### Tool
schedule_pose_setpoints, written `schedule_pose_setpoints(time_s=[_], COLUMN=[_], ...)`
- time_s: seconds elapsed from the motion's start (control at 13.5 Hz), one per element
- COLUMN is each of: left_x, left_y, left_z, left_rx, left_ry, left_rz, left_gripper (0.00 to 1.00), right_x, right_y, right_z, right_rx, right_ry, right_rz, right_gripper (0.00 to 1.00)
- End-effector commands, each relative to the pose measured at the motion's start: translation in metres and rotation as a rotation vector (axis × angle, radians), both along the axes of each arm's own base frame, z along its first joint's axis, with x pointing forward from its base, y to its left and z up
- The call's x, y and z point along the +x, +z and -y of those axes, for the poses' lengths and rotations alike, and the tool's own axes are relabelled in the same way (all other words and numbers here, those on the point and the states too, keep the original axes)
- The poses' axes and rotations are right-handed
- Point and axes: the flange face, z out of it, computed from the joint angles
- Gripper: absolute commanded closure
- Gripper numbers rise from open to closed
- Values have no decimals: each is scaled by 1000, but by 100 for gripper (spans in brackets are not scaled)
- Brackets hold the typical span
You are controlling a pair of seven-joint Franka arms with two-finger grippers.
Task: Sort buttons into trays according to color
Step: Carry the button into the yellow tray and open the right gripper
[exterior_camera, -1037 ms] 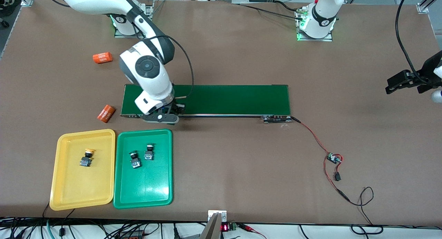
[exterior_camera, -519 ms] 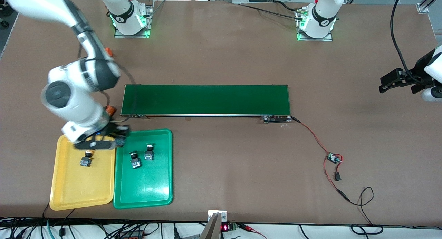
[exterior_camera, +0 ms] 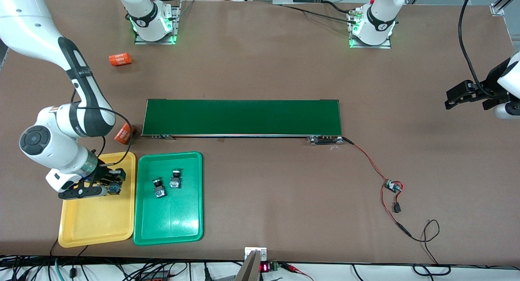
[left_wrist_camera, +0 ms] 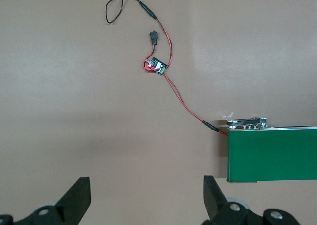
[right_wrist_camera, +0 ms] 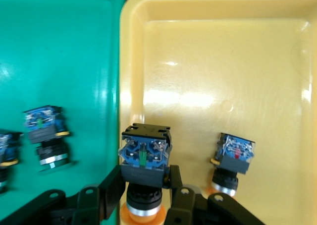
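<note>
Bench [exterior_camera: 264,191] carries two trays side by side at the right arm's end, nearer the front camera than the conveyor belt [exterior_camera: 241,117]. Right end effector [right_wrist_camera: 146,193] is over the yellow tray [exterior_camera: 97,216], fingers closed on a yellow-capped button [right_wrist_camera: 144,158], blue base facing the wrist camera, orange cap [right_wrist_camera: 143,216] showing at the other end. Second yellow-capped button [right_wrist_camera: 233,160] lies in the yellow tray just beside the held one. Green tray [exterior_camera: 170,220] holds two green-capped buttons [exterior_camera: 159,188], [exterior_camera: 175,179], close together toward the belt end of the tray. Two orange cylinders on the bench: one [exterior_camera: 124,135] between the belt's end and the yellow tray, another [exterior_camera: 120,59] near the right arm's base. Left end effector [left_wrist_camera: 147,197] waits at the left arm's end of the bench, fingers spread wide, holding nothing; wired circuit board [left_wrist_camera: 156,66] in its wrist view
</note>
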Motion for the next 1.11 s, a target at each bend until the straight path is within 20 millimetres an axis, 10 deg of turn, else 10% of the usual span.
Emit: schedule_pose_setpoints(time_s=[0.0,0.22,0.67,1.04], left_x=[-6,-6,-6,-6], left_y=[5,5,5,5], left_z=[7,12,16,15], left_rx=[-10,-8,-4,-4], left_ry=[-29,-38,-46,-44], left_rz=[8,8,9,9], left_gripper=[0,0,0,0], right_x=[8,7,7,0], right_y=[-20,-33,-29,34], right_z=[17,22,20,14], right_rx=[-8,-9,1,-25], right_ry=[21,13,-4,-17], right_rz=[27,18,20,-68], right_gripper=[79,70,0,0])
